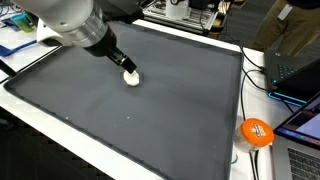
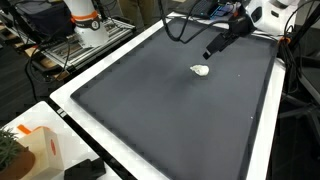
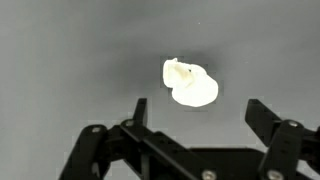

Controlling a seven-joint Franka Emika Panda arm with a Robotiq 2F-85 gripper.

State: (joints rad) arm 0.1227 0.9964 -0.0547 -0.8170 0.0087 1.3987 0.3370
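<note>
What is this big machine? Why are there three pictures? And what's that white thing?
It is a robot arm with a two-fingered claw, called a gripper, at its end. Two pictures come from cameras standing off to the side, looking from different places. The third comes from a camera on the arm's wrist, looking down past the claw. On the dark mat lies a small white lump; what it is, I cannot tell. The gripper is open, close above the lump, and holds nothing.
</note>
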